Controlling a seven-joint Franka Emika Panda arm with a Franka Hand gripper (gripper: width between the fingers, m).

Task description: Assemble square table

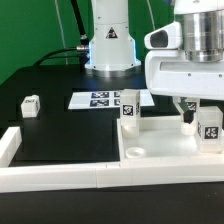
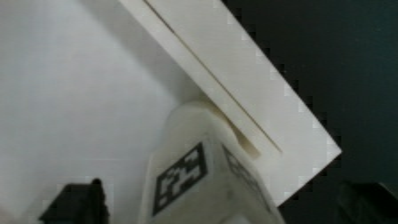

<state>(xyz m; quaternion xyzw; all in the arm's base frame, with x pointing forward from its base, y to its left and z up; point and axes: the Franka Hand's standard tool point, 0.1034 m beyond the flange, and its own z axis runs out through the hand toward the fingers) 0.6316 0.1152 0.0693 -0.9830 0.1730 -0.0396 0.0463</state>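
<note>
The white square tabletop (image 1: 170, 150) lies in the corner of the border wall, at the exterior view's lower right. Three tagged white legs stand upright in its corner sockets: one leg (image 1: 128, 110) on the left and two legs (image 1: 210, 126) on the right. My gripper (image 1: 203, 117) hangs over one of the right legs, open, with a finger on each side and a gap showing. In the wrist view this leg (image 2: 192, 178) sits between the dark fingers (image 2: 75, 203), with the tabletop (image 2: 89, 100) and its rim (image 2: 228, 80) behind it. A fourth leg (image 1: 30, 104) lies loose on the black mat at the left.
The marker board (image 1: 100, 99) lies flat behind the tabletop. Long white bars (image 1: 60, 176) form the border wall along the front and left. The robot base (image 1: 108, 45) stands at the back.
</note>
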